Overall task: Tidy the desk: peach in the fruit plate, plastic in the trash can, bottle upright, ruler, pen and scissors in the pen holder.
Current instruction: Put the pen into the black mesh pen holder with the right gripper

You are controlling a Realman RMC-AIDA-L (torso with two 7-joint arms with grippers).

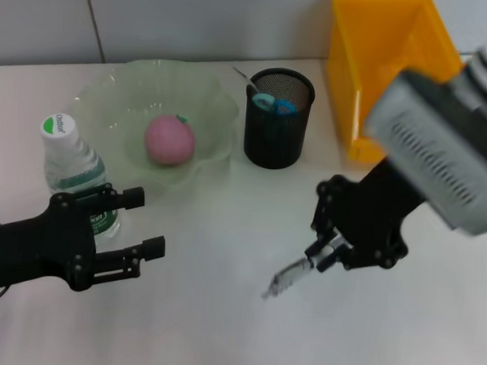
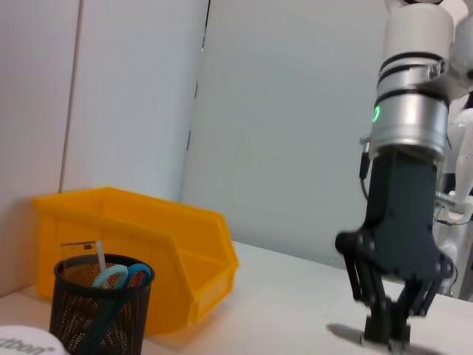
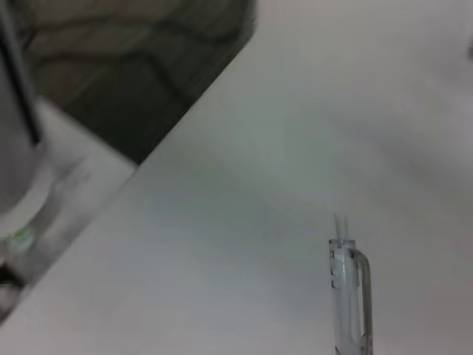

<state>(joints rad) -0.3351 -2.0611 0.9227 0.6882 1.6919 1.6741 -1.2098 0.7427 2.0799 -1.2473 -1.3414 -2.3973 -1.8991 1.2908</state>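
My right gripper point(image 1: 325, 254) is shut on a clear pen point(image 1: 292, 277), which slants down toward the white table; the pen point(image 3: 347, 296) also shows in the right wrist view. The black mesh pen holder point(image 1: 278, 135) holds the blue scissors point(image 1: 274, 104) and a clear ruler point(image 1: 242, 76). A pink peach point(image 1: 170, 140) lies in the green glass fruit plate point(image 1: 219, 108). The bottle point(image 1: 74, 172) stands upright at the left, with my open left gripper point(image 1: 143, 224) just in front of it. The plastic is out of view.
A yellow bin point(image 1: 372, 67) stands at the back right, beside the pen holder. From the left wrist view I see the pen holder point(image 2: 100, 307), the bin point(image 2: 148, 244) and the right gripper point(image 2: 388, 336) low over the table.
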